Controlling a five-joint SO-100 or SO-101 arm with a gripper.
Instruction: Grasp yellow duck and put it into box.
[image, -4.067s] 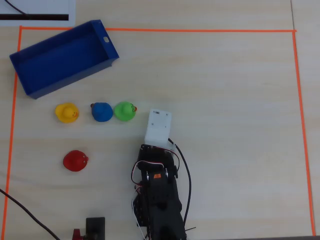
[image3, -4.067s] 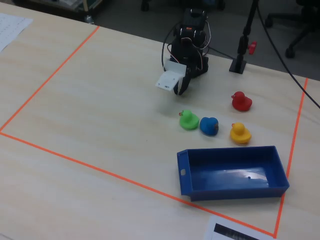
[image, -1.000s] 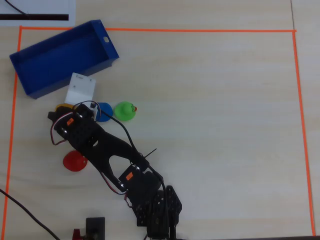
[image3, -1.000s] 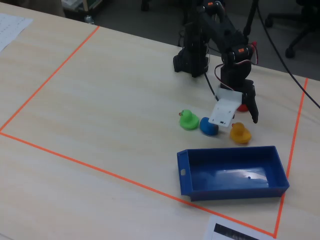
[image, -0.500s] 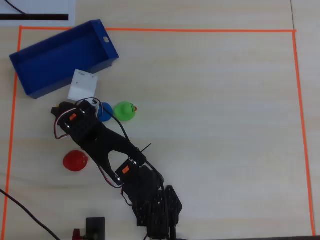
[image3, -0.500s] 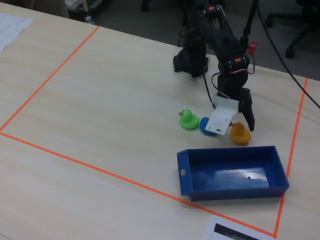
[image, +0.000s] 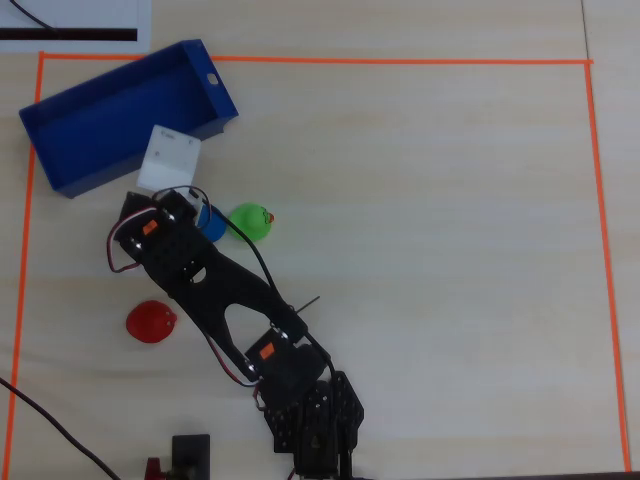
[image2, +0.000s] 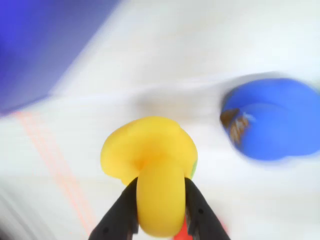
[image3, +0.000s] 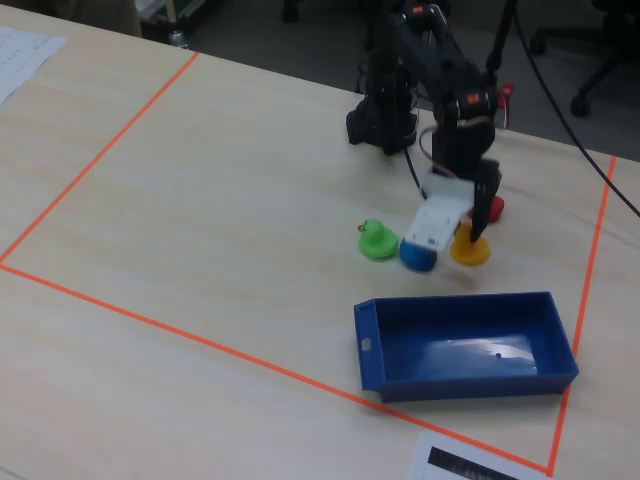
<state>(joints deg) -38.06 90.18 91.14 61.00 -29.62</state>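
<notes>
The yellow duck (image2: 149, 165) fills the middle of the wrist view, pinched at its lower part between two dark fingers (image2: 116, 217) that close against both of its sides; in the fixed view the same duck (image3: 468, 248) hangs under the gripper (image3: 474, 236), just to the right of the blue duck (image3: 418, 255) and short of the box (image3: 465, 345); whether it touches the table (image3: 200, 180) cannot be told; in the overhead view the arm (image: 195, 275) and its white wrist block (image: 168, 160) cover the yellow duck entirely, so only the other two views show it; the claw is closed narrowly on the duck, its jaws apart only by the toy's width; the blue duck (image2: 272, 117) lies just to the right in the wrist view, blurred; the green duck (image: 248, 221) sits beside the blue one (image: 211, 222) overhead, the red duck (image: 151, 321) further down, well apart; the box (image: 125, 115) lies at the upper left overhead, its near wall just beside the white block; orange tape (image: 400, 61) frames the work area
</notes>
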